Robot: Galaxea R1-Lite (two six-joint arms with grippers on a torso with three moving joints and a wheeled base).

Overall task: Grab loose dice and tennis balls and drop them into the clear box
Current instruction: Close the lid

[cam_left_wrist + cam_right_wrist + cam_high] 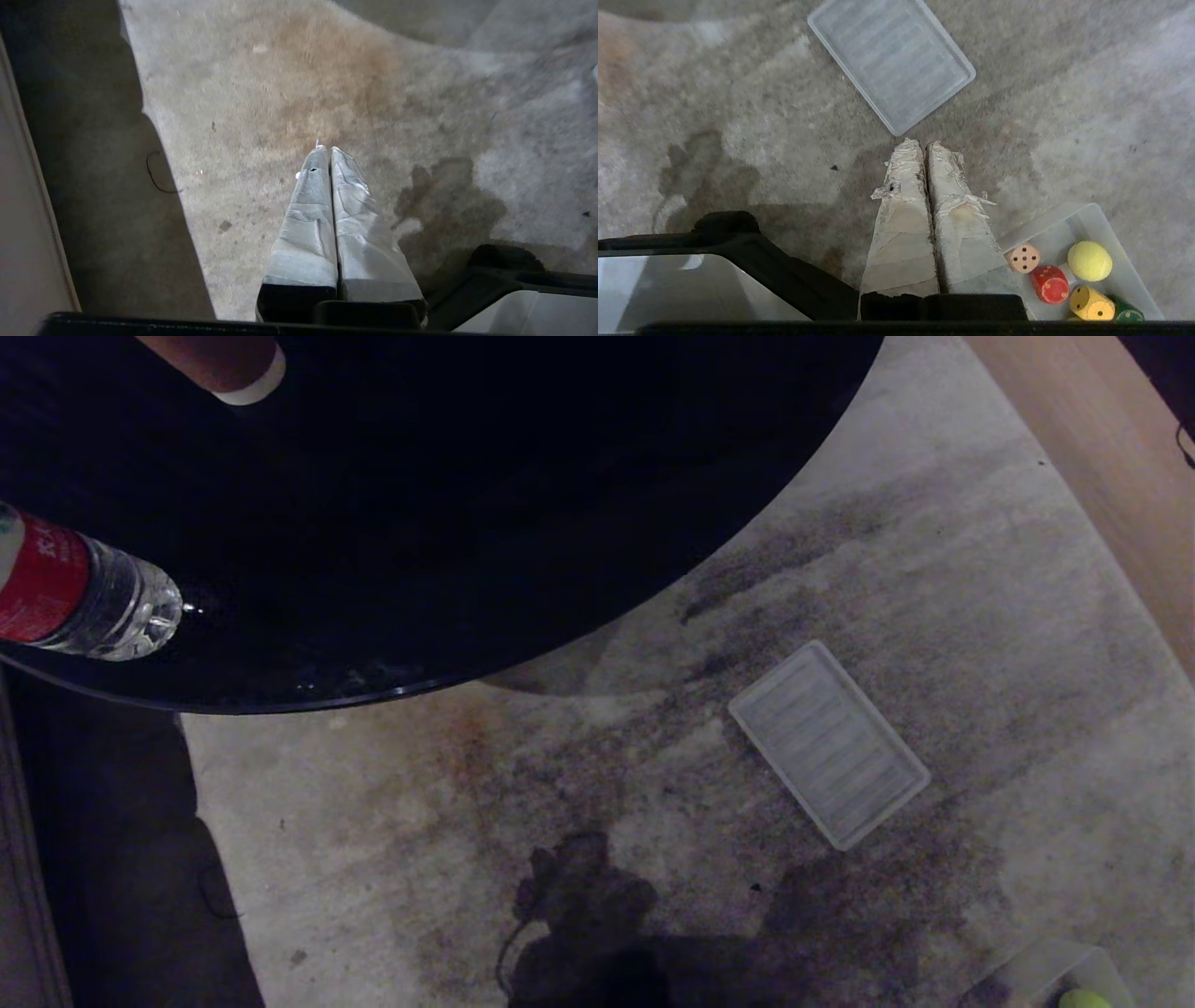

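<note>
My right pincer hangs over the carpet with its two taped fingers pressed together, nothing between them. Just past its tips lies the flat ribbed white lid, set at a slant on the floor. Near the base of the right pincer, to its right, sits the clear box, resting on the carpet. Inside it I count the tan die, the red die, the yellow die, the dark green die partly cut off by the frame edge, and one tennis ball. They sit crowded together at one end of the box.

My left pincer is likewise pressed together and empty, hanging over bare carpet, well apart from the box.

Floor: pale grey carpet, heavily soiled, with dark smudges through the middle and a rusty-orange patch on the left side. The robot's shadow falls on the near part.

From the head view, a round black counter fills the far left. A water bottle with a red label lies on its left edge. A brown cylinder with a white rim shows at the far edge; I cannot tell what it is. A wooden strip runs along the far right. A dark band borders the carpet on the left.
</note>
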